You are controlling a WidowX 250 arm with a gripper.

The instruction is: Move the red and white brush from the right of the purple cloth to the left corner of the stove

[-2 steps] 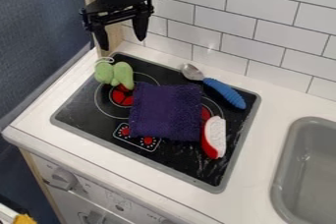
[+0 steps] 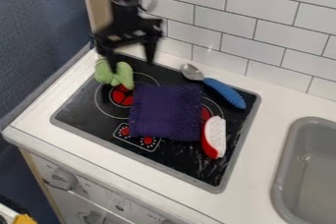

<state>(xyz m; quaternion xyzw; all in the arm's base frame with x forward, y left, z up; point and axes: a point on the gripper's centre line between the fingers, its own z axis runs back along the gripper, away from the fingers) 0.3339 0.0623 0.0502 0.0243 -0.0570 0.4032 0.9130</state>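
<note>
Green toy [image 2: 103, 73]: located on the black stovetop [image 2: 82, 105], toward 10 o'clock. Gripper [image 2: 132, 67]: directly beside and above it in view, pincer spread apart, nothing clamped—contact with the toy cannot be determined. Purple cloth [image 2: 166, 112]: lying across the stovetop's middle, at the toy's 4 o'clock. From the cloth, a spoon [image 2: 225, 93] with a ribbed blue handle lies at 2 o'clock; a red-and-white brush [image 2: 215, 137], at 4 o'clock. Grey sink [image 2: 283, 174]: farther out, past the brush—4 o'clock.
</note>
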